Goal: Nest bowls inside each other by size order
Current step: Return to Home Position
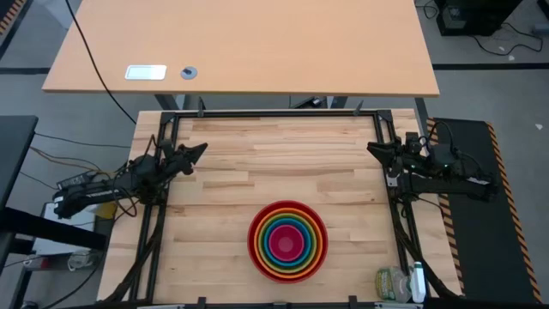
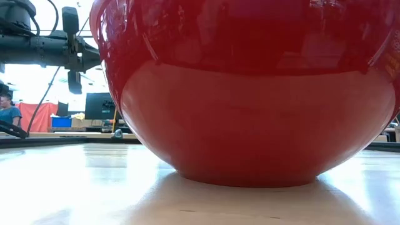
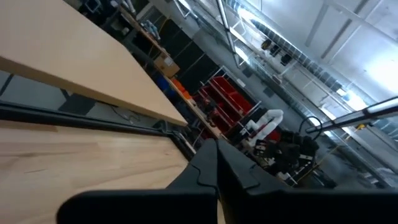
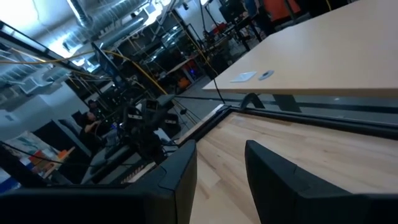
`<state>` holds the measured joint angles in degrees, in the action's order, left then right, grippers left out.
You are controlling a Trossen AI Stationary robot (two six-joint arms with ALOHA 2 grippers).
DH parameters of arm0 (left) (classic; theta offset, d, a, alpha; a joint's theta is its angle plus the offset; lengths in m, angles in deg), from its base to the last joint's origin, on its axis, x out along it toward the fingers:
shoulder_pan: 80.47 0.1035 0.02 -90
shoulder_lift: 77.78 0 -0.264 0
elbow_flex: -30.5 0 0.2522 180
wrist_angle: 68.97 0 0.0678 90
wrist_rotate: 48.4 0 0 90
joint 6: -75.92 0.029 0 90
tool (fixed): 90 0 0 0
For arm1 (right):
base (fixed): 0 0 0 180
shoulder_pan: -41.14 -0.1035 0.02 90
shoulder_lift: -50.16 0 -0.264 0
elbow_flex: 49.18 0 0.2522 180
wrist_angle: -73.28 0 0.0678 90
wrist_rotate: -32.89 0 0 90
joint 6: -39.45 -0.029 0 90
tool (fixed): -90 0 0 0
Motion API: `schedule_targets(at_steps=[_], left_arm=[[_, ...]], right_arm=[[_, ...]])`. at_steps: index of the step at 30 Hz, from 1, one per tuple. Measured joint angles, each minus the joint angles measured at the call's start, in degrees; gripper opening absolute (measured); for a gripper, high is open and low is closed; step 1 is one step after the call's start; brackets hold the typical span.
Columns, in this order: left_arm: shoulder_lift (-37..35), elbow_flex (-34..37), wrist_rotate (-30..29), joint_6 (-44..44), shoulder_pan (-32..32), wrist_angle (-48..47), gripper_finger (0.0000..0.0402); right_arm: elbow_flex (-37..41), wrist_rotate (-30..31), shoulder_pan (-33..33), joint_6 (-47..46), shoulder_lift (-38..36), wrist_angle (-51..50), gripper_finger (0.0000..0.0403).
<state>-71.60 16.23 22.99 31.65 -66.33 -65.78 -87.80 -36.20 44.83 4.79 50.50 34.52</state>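
Five bowls are nested in one stack [image 1: 287, 241] near the middle of the table's near edge. The red bowl [image 1: 252, 244] is outermost, then orange, lime green and blue rings, with the magenta pink bowl [image 1: 287, 245] in the centre. The red bowl [image 2: 250, 112] rests on the table by its base and fills the low view. My left gripper [image 1: 203, 150] is shut and empty at the table's left edge, far from the stack. My right gripper [image 1: 372, 148] is open and empty at the right edge.
A larger tan table stands beyond the far edge, with a white card [image 1: 145, 72] and a grey disc [image 1: 189, 72] on it. Clear plastic items [image 1: 399, 283] lie at the near right corner. A person [image 2: 7, 112] shows far off in the room.
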Motion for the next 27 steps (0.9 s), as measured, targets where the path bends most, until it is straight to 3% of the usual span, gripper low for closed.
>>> schedule_targets(at_steps=[6, 15, 27], left_arm=[[-0.3, 0.0, 2.4, 1.2, 1.2, 0.0, 0.0003], [-0.3, 0.0, 9.0, -0.2, 1.1, -13.5, 0.0002], [-0.2, 0.0, 9.3, -0.3, 1.1, -14.9, 0.0002]], right_arm=[[0.0, -1.1, 0.0, 0.0, 0.0, 0.9, 0.0143], [0.4, -2.1, 0.0, -1.4, 0.0, 2.3, 0.0141], [19.7, -1.2, 0.0, -6.7, 0.0, 25.0, 0.0126]])
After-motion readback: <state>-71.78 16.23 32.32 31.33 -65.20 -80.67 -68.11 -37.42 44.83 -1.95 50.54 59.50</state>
